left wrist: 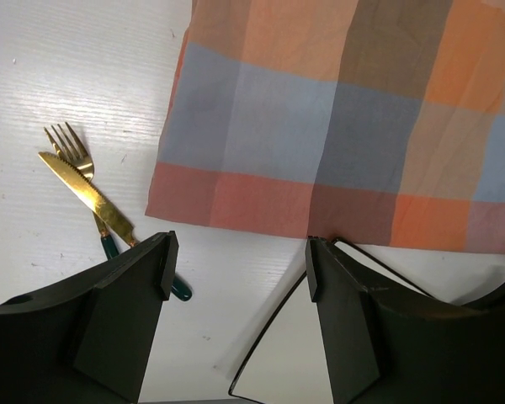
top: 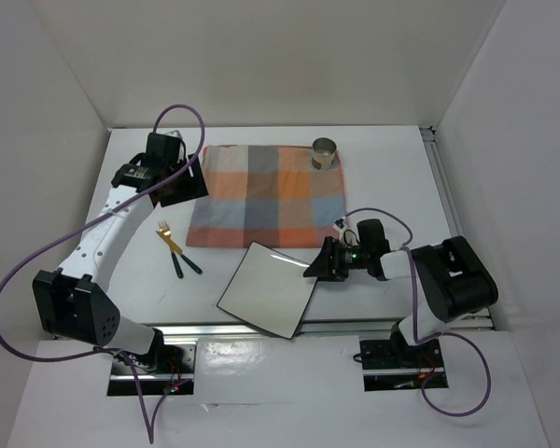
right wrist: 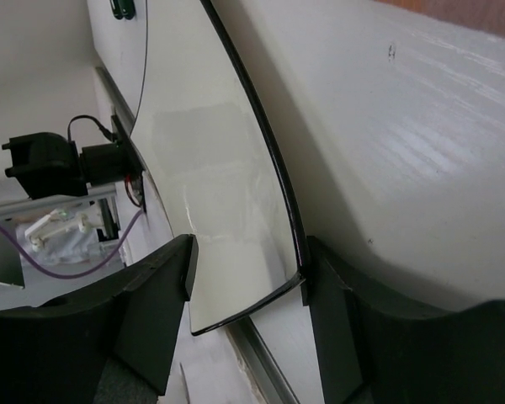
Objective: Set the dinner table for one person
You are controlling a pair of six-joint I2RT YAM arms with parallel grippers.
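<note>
right gripper (right wrist: 246,263) sits low over the table (top: 392,177), arm folded back w/ elbow out to the r and wrist pointing l along the tabletop. its fingers are spread wide, w/ the plate (right wrist: 210,168) corner btwn them; the dark rim runs up to the inner face of the finger on the picture's right, other finger apart from it. can't tell if the corner is lifted. plate lies turned diamond-wise by the front rail (top: 336,327), far corner just beside the cloth (top: 266,196) near edge. left gripper (left wrist: 240,252) hangs above the table at the cloth's l edge, arm stretched far fwd from its base, wrist tipped down. fingers spread, nothing btwn them, touching nothing. under it: cloth, plate corner, and fork (left wrist: 71,143) w/ knife (left wrist: 84,189) laid across it, both on bare table l of the cloth. cup (top: 325,152) stands on the cloth's far r corner. bare table to the r of the cloth and along the far l.
</note>
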